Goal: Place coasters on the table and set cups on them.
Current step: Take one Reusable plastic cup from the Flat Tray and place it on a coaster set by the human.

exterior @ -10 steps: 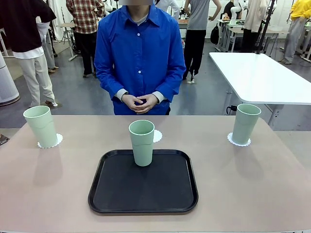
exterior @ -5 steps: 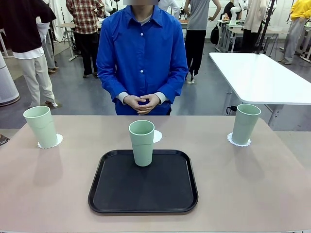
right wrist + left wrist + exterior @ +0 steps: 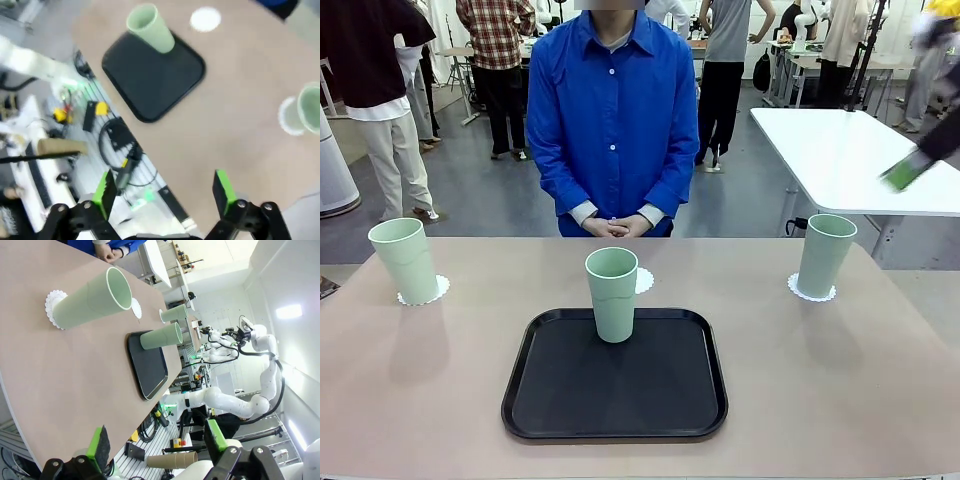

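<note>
Front view — middle cup partly hides one coaster.

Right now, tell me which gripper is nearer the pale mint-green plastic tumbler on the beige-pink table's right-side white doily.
Right. The right gripper hangs above and right of that tumbler; the left gripper is off the table's far left end.

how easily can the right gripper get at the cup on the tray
Probably easily: the cup stands upright and alone on the black tray, nothing close beside it, and the right gripper is open, up off to the right with a free path.
</note>
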{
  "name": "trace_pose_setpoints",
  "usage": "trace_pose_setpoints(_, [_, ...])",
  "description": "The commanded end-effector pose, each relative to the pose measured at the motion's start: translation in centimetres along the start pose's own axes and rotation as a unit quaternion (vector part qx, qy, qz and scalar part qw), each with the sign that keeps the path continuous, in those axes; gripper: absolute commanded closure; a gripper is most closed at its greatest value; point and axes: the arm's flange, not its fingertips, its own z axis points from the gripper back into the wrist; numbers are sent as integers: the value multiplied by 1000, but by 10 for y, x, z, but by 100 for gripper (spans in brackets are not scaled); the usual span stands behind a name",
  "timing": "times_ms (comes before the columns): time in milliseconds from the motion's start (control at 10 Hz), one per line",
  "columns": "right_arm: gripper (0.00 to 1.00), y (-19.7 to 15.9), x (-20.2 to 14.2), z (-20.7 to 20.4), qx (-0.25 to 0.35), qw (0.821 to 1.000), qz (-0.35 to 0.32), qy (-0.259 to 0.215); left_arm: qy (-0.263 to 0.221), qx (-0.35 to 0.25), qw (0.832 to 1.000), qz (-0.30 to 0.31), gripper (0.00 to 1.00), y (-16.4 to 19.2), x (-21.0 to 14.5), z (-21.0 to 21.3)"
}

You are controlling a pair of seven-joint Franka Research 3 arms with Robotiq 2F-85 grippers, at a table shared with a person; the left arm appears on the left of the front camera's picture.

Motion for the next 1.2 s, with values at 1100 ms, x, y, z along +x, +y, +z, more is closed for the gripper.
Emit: trace_pose_setpoints(1100, [0,9,50,-238,-55,984,132,110,1,-2,1000,-2,0,-2,-3,2])
